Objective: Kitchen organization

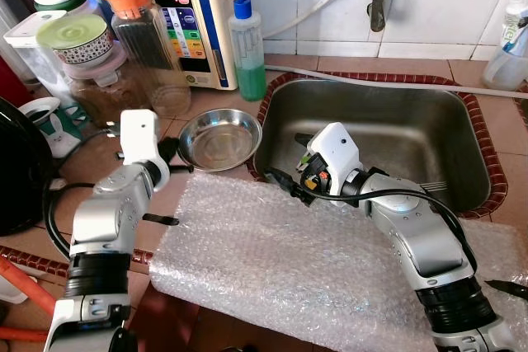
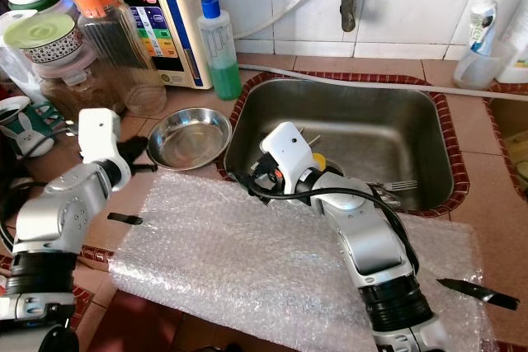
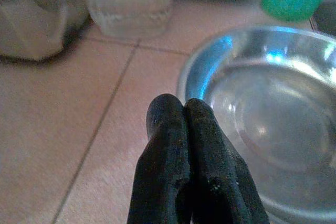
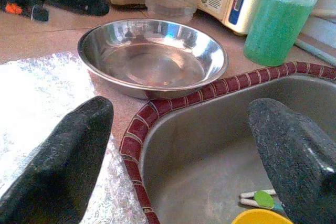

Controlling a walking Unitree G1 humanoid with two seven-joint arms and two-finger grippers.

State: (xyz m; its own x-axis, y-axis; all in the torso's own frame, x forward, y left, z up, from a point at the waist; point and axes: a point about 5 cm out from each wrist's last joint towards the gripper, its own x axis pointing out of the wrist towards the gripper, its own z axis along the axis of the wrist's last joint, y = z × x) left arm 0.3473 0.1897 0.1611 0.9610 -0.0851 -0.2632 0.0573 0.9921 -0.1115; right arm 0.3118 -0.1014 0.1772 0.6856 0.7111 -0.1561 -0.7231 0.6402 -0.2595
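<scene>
Left eye view: your two grippers sat either side of the steel bowl point(image 1: 219, 138) at the sink's left rim.

Your left gripper point(image 3: 185, 109) had its fingers pressed tight together with nothing between them, tips right at the bowl's near-left edge on the tiled worktop point(image 1: 91, 166). Your right gripper point(image 4: 184, 145) was spread wide and empty, hanging over the near-left corner of the sink point(image 1: 429, 133), where the red tile border runs. The bowl stood upright and looked empty, just left of the sink and just behind the bubble wrap sheet point(image 1: 280, 261) laid along the worktop's front edge. A green soap bottle point(image 1: 248, 49) stood behind the bowl, toward the back of the worktop.
</scene>
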